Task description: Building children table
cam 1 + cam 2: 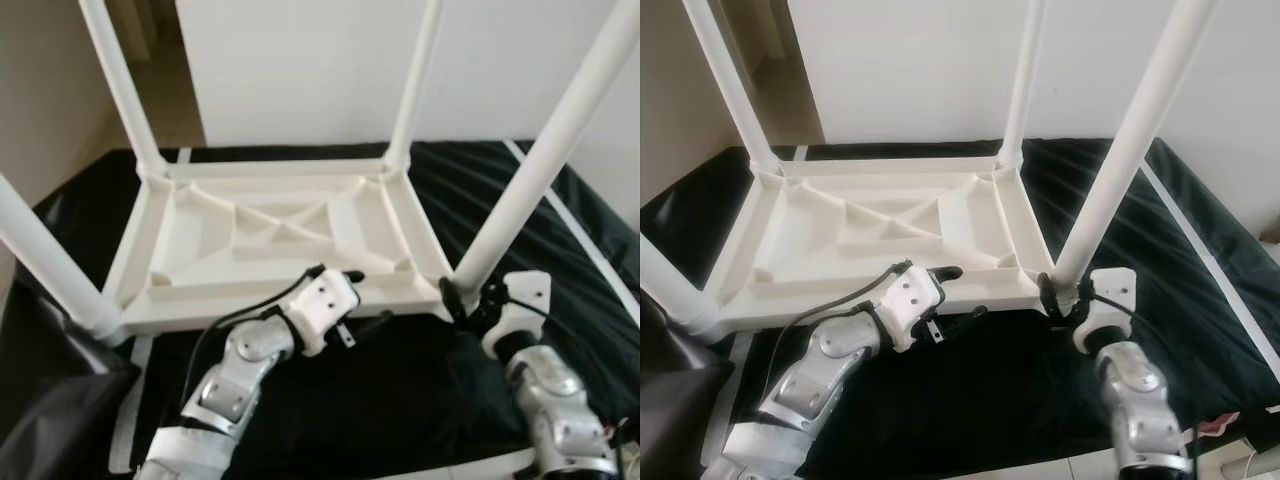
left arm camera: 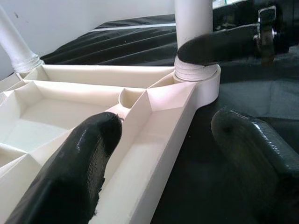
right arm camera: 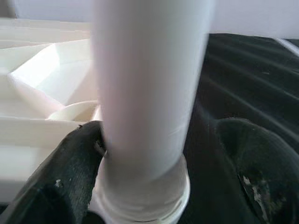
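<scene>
The white children's table top (image 1: 270,235) lies upside down on a black cloth (image 1: 400,400), its ribbed underside facing up, with four white legs standing up from the corners. The right gripper (image 1: 1065,292) sits at the base of the near right leg (image 1: 1118,160), just above the threaded collar where that leg enters the corner socket (image 2: 198,77). In the right wrist view its two black fingers (image 3: 70,172) stand on either side of the leg; one looks to touch the leg, while the other seems to stand a little off it, so the hold is probably loose, though the blur on the leg makes that hard to judge. The left gripper (image 1: 362,296) is spread, astride the near long rim (image 2: 154,140) of the table top: one finger is inside the frame over the ribbed trough, the other outside over the cloth, with the rim between them and not visibly pinched. From the left gripper, the right gripper and its leg are farther along the same rim, at its end corner. The step in hand appears to be seating or tightening this leg in its socket. To do it well, the left gripper should close on the rim so the top cannot turn or slide on the cloth, and the right should grip low, near the collar, keeping the leg square to the socket while turning, so the thread does not cross. The other three legs stand well away from both grippers and need no attention.
</scene>
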Robot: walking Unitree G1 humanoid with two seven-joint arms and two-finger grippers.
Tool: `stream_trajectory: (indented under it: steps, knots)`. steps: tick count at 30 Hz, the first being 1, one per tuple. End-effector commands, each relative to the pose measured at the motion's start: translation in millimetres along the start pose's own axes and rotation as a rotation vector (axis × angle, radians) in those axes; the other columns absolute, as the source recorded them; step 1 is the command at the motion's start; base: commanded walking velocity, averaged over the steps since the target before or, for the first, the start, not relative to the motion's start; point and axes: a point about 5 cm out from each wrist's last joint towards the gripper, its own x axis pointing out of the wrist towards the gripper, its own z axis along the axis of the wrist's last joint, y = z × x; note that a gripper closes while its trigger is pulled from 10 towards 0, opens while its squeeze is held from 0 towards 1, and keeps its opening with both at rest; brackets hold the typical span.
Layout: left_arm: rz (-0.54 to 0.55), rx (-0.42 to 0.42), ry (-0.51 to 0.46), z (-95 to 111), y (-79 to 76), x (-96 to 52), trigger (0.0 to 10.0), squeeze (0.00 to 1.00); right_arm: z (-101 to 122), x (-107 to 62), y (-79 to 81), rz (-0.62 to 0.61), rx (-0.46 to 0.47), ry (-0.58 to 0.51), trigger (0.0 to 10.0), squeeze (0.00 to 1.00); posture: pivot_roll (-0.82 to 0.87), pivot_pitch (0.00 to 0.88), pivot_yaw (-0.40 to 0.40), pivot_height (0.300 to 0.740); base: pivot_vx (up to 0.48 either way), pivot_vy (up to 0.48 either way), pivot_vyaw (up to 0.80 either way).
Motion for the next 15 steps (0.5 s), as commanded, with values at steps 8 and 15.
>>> stream_trajectory:
  steps: [8, 15]
  knots:
    - [0.018, 0.035, 0.002, 1.6, 5.2, 5.4, 10.0, 0.00, -1.1, 19.8, 6.3, 0.230, -0.107, 0.038, 10.0, 0.00, -0.02, 0.000, -0.034, 0.740, 0.000, 0.000, 0.00]
    - [0.022, 0.051, 0.003, 2.8, 7.3, 6.8, 10.0, 0.00, -3.2, 31.6, 13.7, 0.285, -0.132, 0.049, 0.0, 0.00, -0.01, 0.000, -0.038, 0.740, 0.000, 0.000, 0.00]
